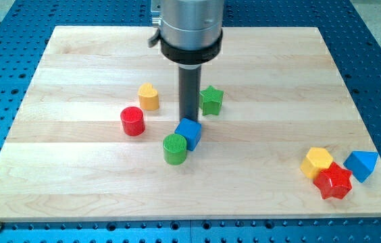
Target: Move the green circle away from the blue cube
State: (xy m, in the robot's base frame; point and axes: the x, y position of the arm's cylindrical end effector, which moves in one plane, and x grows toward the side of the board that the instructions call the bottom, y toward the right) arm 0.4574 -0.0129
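Not done: green circle (175, 148) touches blue cube (189, 133), frame centre. My tip (190, 119), a bare rod end effector holding nothing, sits just behind the cube.

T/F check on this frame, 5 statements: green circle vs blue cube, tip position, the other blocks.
1. The green circle touches the blue cube. True: it sits against the cube's lower-left side.
2. My tip is at the view's bottom of the green circle. False: it is just behind the blue cube, on the far side from the circle.
3. The green star lies to the view's right of the rod. True.
4. The red cylinder is stacked on the yellow block. False: both lie apart on the board.
5. Three blocks cluster at the view's bottom right. True: yellow, red, blue.
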